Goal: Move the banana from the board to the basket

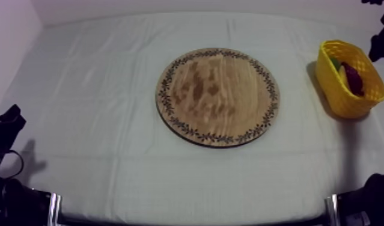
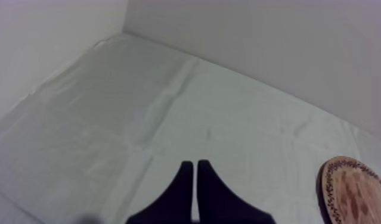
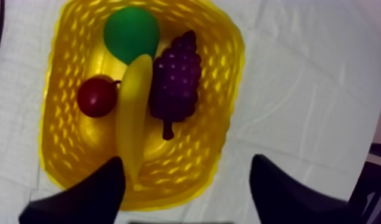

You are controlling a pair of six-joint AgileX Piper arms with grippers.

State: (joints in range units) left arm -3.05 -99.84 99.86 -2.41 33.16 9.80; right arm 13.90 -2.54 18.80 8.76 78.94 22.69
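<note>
Our right gripper (image 3: 186, 164), fingers apart and empty, hangs above and to the right of the banana (image 3: 133, 119) lying lengthwise in the yellow basket (image 3: 231, 56) (left gripper (image 2: 195, 165) closed, well off left).

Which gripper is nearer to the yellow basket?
Right. The right gripper hangs open directly over the yellow basket; the left gripper rests shut at the opposite side, beyond the wooden board.
</note>
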